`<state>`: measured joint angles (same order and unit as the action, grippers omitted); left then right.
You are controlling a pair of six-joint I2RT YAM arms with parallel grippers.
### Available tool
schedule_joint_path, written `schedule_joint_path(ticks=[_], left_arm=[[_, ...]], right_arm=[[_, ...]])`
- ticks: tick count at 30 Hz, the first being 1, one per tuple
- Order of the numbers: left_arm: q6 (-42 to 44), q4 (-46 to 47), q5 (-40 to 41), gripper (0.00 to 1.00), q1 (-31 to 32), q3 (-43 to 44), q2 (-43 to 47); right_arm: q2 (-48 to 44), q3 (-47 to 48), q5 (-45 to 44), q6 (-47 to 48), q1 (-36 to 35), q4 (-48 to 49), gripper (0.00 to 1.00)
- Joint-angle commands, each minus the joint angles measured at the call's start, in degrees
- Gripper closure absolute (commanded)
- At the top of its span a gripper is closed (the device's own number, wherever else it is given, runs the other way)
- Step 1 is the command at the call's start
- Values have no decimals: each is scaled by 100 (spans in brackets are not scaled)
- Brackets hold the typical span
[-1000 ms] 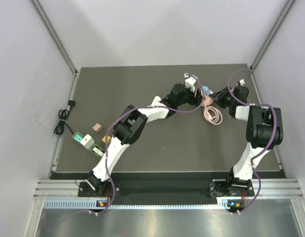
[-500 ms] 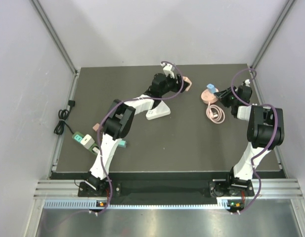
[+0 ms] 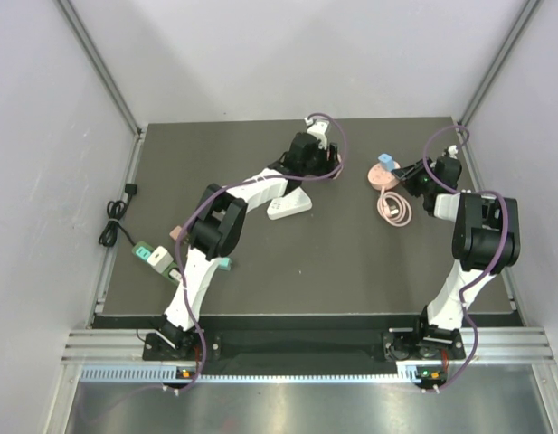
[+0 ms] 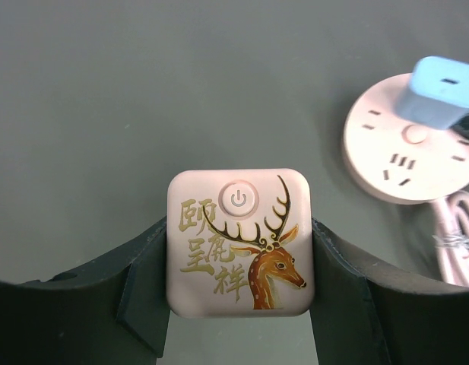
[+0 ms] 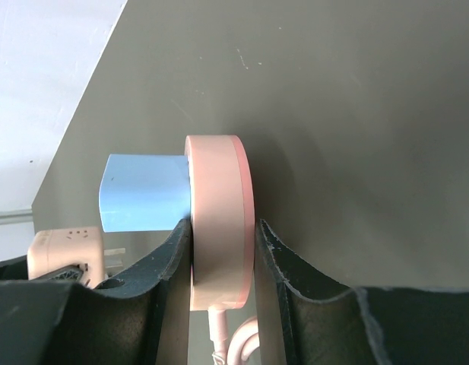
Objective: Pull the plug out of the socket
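Observation:
A pink square plug (image 4: 240,242) with a deer picture and a power button sits clamped between my left gripper's (image 4: 240,268) fingers, held above the mat and clear of the socket. The round pink socket (image 4: 405,161) lies to its right with a blue plug (image 4: 445,93) still standing in it. My right gripper (image 5: 223,251) is shut on the socket's (image 5: 219,220) rim, the blue plug (image 5: 143,192) sticking out to the left. From above, the left gripper (image 3: 334,161) and the socket (image 3: 381,177) are a short way apart, and the right gripper (image 3: 407,174) is at the socket's right side.
The socket's pink cable (image 3: 393,208) lies coiled in front of it. A white block (image 3: 289,204) rests under the left arm. At the left edge are a green power strip (image 3: 152,256), a black cable (image 3: 111,226) and small blocks (image 3: 176,233).
My left gripper has come away from the socket to the left with the deer plug in it. The right gripper and the socket have stayed put.

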<state>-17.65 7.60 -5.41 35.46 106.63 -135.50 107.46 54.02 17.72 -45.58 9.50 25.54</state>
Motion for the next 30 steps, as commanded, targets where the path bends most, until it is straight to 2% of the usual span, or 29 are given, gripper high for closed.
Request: schedule_joint_path(ticks=[1,2,5,10,11,12,13,16,26,30], left_arm=[[86,-179,303,82,-66,323,112],[69,-188,330,74,-75,315,103],[-1,-267,435,63,-75,341,68],[-10,-276,497,50,-75,385,-2],[7,-241,488,42,-75,394,-3],[16,-180,497,28,-75,394,-3],[16,-127,480,20,-75,394,15],[60,101,374,12,-57,385,59],[332,1313,242,11,258,209,173],[482,1570,41,9,461,533,-142]], right_arm=[[214,12,-295,419,52,-418,100],[231,21,-286,427,52,-418,100],[249,30,-251,445,52,-418,100],[267,56,-198,445,52,-418,100],[267,56,-190,445,52,-410,100],[275,56,-181,445,52,-409,100],[276,65,-172,445,52,-409,100],[276,74,-163,454,52,-401,100],[319,100,-84,480,44,-392,100],[319,118,-58,507,17,-392,100]])
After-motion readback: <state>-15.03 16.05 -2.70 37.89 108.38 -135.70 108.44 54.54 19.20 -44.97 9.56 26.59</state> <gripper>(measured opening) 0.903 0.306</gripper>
